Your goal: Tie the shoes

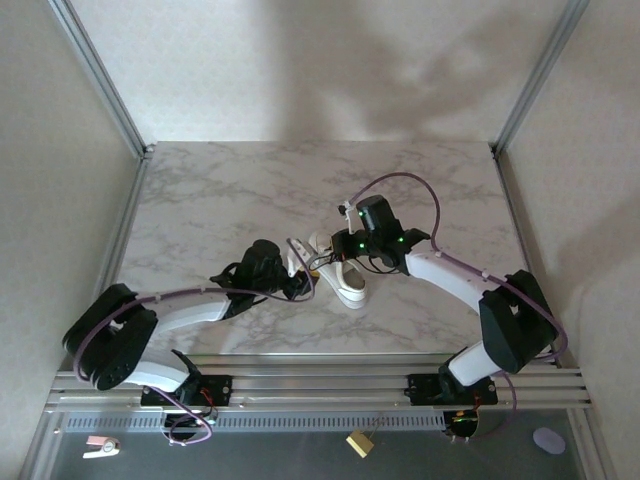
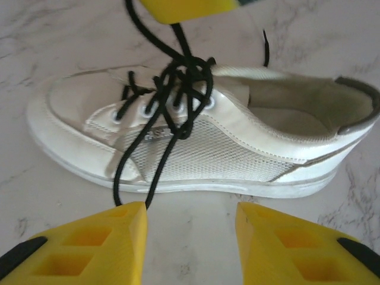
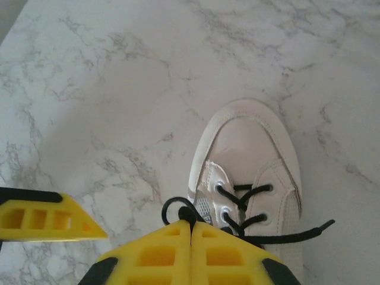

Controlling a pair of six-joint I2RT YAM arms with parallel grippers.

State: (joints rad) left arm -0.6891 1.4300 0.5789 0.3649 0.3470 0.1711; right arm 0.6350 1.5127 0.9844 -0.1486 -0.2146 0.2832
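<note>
Sneaker (image 1: 345,280) sits on its sole mid-desk (image 1: 220,190), right between my two arms. Left arm (image 1: 190,305) reaches in low from the left, wrist camera square on the shoe's side. The left jaws stand partly open just beside the sole, gripping nothing. A loop of the black laces (image 2: 178,77) hangs down to one yellow finger (image 2: 113,237). Right arm (image 1: 450,275) bends in from the right over the eyelets, and the right jaws are pressed together, pinching a lace strand.

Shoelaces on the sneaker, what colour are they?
The shoelaces are black, clearest in the left wrist view.
</note>
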